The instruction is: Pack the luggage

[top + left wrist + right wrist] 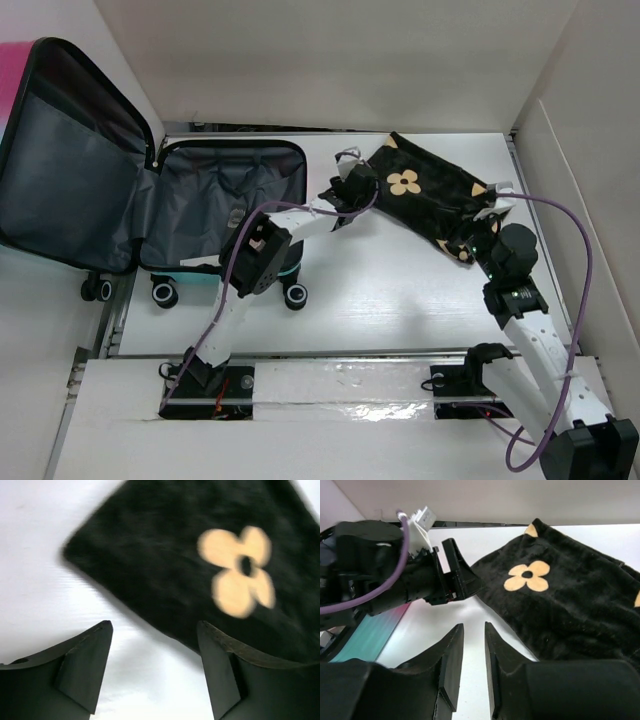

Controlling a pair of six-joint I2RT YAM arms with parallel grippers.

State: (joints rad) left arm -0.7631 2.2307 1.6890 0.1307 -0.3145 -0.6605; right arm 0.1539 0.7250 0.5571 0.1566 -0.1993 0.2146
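The luggage (225,205) lies open at the left, its dark grey lining up and its lid (70,170) leaning against the left wall. Its pink-to-teal shell shows in the right wrist view (367,635). A black pouch with tan flowers (425,190) lies on the table to its right. My left gripper (347,192) is open and empty at the pouch's left corner (190,565), one finger (220,665) over its edge. My right gripper (478,228) is at the pouch's right end. In its wrist view (474,626) the jaws stand narrowly apart over bare table, beside the pouch (570,605).
White walls close the table at the back and the right (590,150). The suitcase wheels (296,296) stand by the left arm. The left arm's wrist and purple cable (395,575) sit just ahead of my right fingers.
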